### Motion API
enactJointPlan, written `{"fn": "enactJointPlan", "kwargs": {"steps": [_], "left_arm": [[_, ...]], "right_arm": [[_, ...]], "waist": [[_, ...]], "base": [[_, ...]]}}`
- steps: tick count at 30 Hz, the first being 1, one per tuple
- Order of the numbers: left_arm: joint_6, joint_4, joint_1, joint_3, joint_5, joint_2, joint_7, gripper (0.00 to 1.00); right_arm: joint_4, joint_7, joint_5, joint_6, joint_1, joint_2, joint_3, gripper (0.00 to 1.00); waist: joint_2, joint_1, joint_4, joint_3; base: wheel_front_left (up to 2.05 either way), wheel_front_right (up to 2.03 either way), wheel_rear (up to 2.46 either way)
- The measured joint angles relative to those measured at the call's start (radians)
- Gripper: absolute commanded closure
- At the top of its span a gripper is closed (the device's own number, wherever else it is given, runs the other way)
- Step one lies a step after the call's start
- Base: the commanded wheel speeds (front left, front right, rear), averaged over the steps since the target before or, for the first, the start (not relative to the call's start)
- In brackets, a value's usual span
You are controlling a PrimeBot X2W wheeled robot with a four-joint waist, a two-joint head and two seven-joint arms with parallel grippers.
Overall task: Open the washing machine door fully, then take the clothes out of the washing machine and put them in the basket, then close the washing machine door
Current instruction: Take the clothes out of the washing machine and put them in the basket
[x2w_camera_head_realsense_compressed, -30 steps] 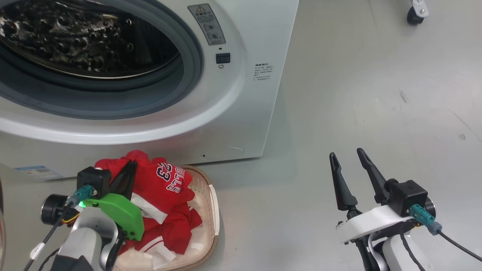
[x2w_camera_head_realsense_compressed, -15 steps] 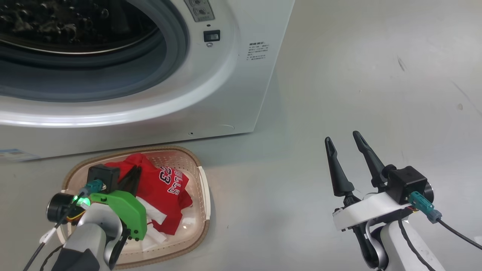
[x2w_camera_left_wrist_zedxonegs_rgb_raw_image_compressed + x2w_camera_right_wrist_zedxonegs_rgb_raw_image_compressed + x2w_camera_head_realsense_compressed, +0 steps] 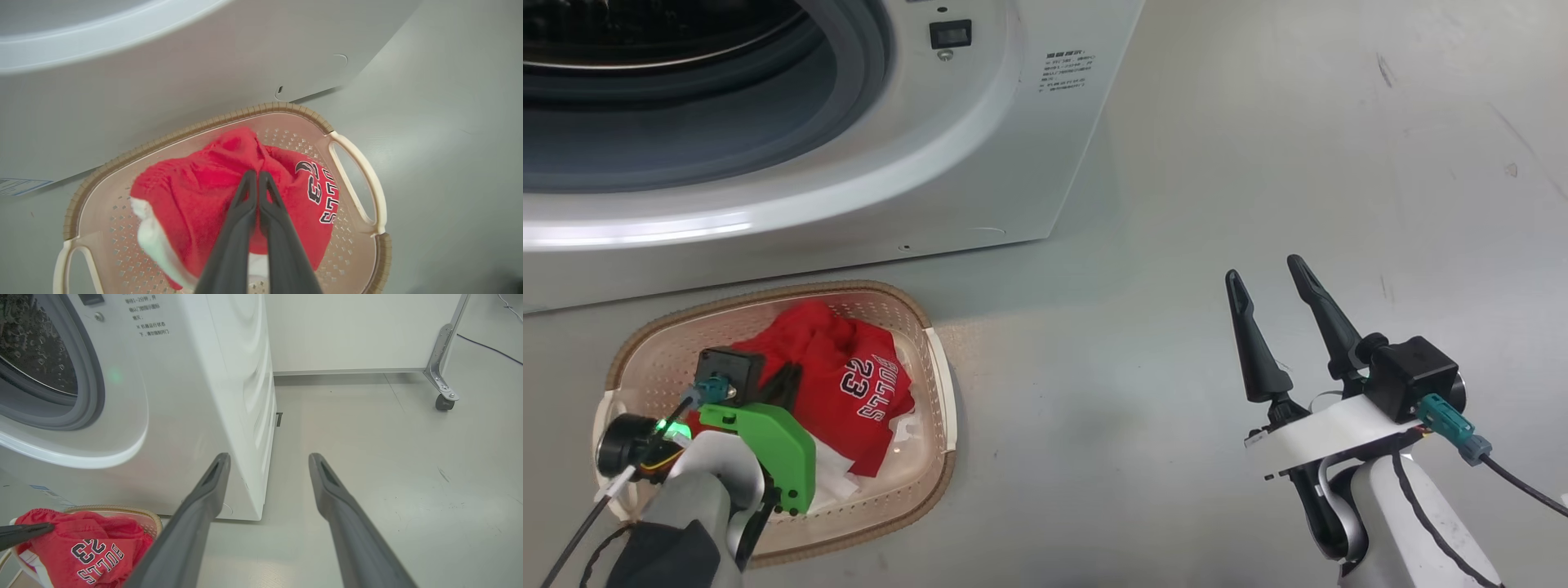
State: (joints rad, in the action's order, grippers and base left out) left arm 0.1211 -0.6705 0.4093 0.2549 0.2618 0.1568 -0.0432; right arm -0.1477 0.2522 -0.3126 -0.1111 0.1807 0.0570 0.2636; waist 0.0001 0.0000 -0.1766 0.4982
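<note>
1. The left hand (image 3: 257,174) had its two long dark fingers pressed together, clamped on a raised peak of the clothes (image 3: 196,183), red jersey garments with white trim and the white print "BULLS 23"
2. The clothes (image 3: 849,367) were inside the basket (image 3: 849,290), a small cream perforated plastic basket with a rounded rectangular shape, a brown woven-look rim and two side handles; the fabric hung from the pinched peak, with white trim showing at its lower edge
3. The basket (image 3: 204,126) stood on the pale grey floor (image 3: 1176,245), directly before the lower front panel of the washing machine (image 3: 849,204), a big white front-loader; whether the rim touched that panel could not be told
4. In the head view the left hand (image 3: 786,382) sat over the middle of the basket, fingers pointing towards the machine
5. The machine's round opening showed its grey rubber gasket (image 3: 862,73); the right wrist view showed the perforated steel drum (image 3: 32,343) behind it
6. A small blue label (image 3: 16,185) sat at the lower front corner of the washing machine (image 3: 163,81), left of the basket in the left wrist view
7. The right hand (image 3: 1264,273) had its fingers spread apart and empty, held above bare floor, well apart from the basket and off the machine's right front corner
8. The right hand (image 3: 269,457) pointed past that corner, with the clothes (image 3: 81,543) and the basket (image 3: 135,510) at the lower left of its wrist view
9. A black castor on a metal leg (image 3: 443,402) stood on the floor beyond the side of the washing machine (image 3: 184,416)
</note>
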Motion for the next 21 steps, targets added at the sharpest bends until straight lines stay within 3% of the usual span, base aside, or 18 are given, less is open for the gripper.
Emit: {"fn": "enactJointPlan", "kwargs": {"steps": [21], "left_arm": [[-0.002,-0.205,0.066,-0.030,0.002,0.014,0.012,1.00]], "right_arm": [[-0.002,0.000,0.017,0.001,0.030,0.000,-0.006,0.00]], "waist": [[0.0000,0.0000,0.016,0.054]], "base": [[0.00,0.00,0.00]]}}
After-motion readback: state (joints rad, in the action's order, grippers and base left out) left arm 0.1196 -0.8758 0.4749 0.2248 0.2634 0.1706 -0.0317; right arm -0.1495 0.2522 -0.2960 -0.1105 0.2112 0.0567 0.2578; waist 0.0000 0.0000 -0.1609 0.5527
